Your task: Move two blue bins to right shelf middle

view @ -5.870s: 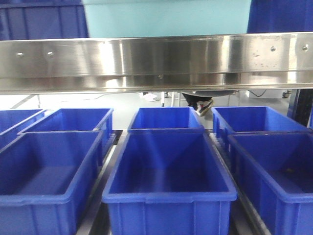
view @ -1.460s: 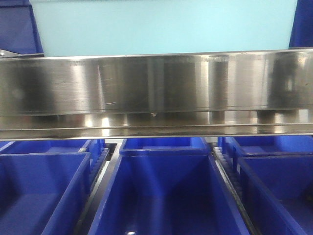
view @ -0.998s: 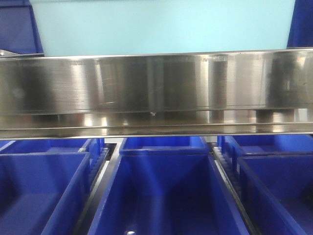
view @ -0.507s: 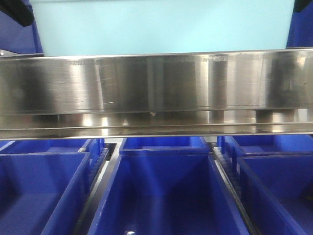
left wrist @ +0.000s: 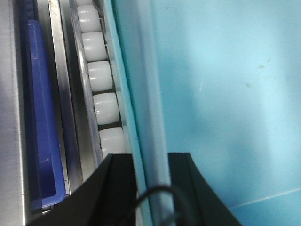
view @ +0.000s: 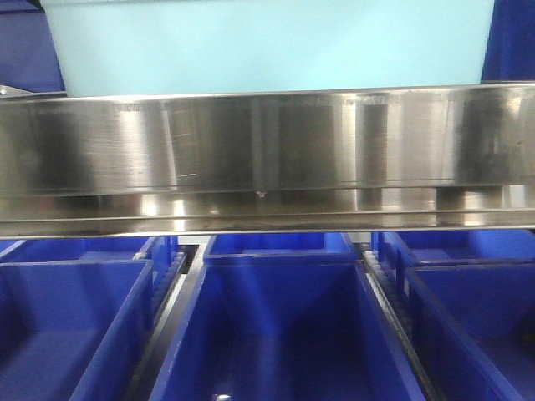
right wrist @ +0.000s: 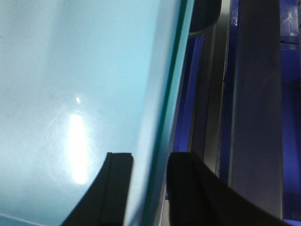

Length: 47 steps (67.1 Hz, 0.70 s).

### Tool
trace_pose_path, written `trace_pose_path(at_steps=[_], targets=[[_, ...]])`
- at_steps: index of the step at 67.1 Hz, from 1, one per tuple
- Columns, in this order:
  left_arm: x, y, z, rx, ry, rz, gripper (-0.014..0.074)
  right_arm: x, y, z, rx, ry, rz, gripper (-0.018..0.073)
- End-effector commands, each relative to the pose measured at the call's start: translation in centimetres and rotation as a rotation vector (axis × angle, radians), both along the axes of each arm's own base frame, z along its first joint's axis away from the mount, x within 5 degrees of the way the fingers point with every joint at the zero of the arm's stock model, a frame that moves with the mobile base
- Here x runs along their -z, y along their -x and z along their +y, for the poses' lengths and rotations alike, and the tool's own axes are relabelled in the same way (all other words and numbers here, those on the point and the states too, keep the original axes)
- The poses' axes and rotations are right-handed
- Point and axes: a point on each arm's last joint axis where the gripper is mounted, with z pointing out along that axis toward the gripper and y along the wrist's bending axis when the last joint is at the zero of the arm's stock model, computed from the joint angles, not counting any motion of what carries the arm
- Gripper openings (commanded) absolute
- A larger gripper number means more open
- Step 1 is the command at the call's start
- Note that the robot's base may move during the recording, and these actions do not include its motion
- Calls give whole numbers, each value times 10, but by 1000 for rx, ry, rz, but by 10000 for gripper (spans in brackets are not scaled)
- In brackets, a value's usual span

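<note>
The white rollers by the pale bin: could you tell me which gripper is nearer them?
Left. The left gripper grips the wall of the pale bin right beside the white rollers; the right gripper grips its opposite wall, no rollers in view.

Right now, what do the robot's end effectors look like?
Both are matt black. The left end effector has two broad, flat fingers and a thin black cable looping between them. The right end effector has similar fingers; no markings show.

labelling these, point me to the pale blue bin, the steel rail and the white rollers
pale blue bin (view: 267,46): front view, front wall
steel rail (view: 267,146): front view, middle of face
white rollers (left wrist: 100,76): left wrist view, middle roller
</note>
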Motion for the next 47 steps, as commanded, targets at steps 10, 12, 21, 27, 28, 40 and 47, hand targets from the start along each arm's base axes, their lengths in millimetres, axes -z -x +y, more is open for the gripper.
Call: trace_pose_path(at_steps=[10,12,21,27,28,40,47], targets=[[-25,6,1,12,38,-29,-111,-20,6,-3,14,-23,-65,-154],[-29,7,1,12,45,-41,-111,-27,8,-4,14,-31,-88,-154],[-59,13,2,17,95,-119,-111,-56,15,-6,15,-65,-183,-154],[-80,20,5,19,125,-181,-111,-78,21,-8,15,-89,-252,-154],[-83,21,6,19,128,-189,-111,-82,22,-9,15,-93,-263,-154],[-126,40,14,17,190,-335,-111,-127,34,-13,15,-142,-401,-154],[-147,51,19,11,232,-429,-111,-144,40,-15,15,-162,-457,-154]])
